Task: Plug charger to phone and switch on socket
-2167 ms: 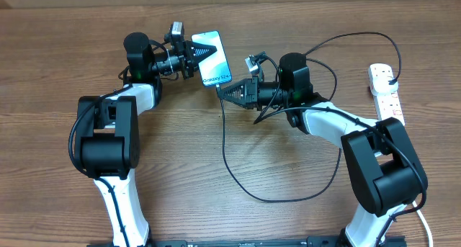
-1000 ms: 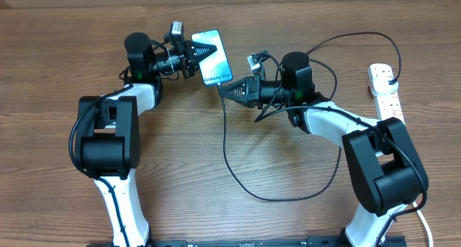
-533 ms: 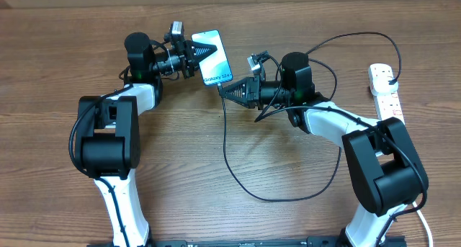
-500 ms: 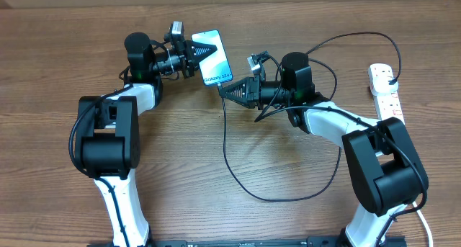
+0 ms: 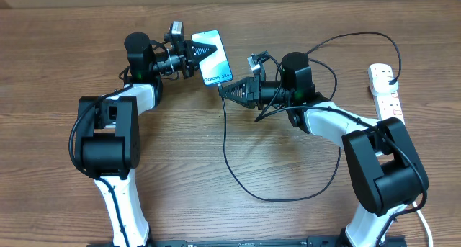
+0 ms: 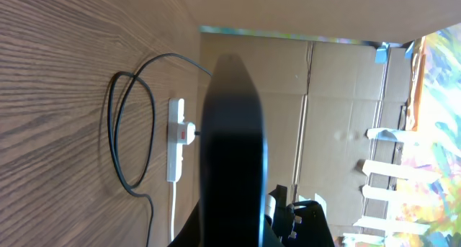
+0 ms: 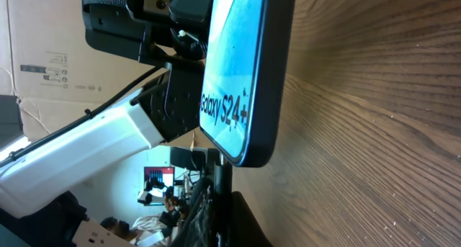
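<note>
We grip the phone point(image 5: 216, 63) in the left fingers point(image 5: 202, 52) over the table point(image 5: 288, 225), the right fingers point(image 5: 234, 93) closed on the charger point(image 5: 224, 142) tip just below its port. We judge it needs square alignment and a straight push. The socket point(image 5: 384, 88) lies far right.

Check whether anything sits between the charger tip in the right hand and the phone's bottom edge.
Nothing visible does. The right hand holds the charger tip right at the lower edge of the phone, which the left hand grips.
</note>
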Available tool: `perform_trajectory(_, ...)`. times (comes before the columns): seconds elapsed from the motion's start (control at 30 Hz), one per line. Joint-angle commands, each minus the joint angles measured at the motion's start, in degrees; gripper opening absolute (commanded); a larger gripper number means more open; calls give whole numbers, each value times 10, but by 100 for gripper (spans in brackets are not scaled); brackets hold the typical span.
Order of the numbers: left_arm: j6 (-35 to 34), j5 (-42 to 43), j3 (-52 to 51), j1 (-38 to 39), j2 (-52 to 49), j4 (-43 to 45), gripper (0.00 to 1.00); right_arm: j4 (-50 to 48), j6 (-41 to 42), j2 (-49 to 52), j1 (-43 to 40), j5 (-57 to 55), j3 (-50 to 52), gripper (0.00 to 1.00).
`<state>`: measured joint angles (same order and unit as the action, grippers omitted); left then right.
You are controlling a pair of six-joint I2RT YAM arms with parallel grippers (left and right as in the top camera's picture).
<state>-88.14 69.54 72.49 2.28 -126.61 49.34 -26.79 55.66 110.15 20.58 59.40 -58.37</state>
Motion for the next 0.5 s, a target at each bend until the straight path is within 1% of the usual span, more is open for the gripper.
perform_trajectory(0.0, 7, 20, 8, 10, 9, 7, 4, -7, 14, -7, -8, -30, 7, 4)
perform_trajectory(0.47, 7, 21, 8, 13, 9, 7, 4, -21, 42, -7, -8, -63, 7, 4)
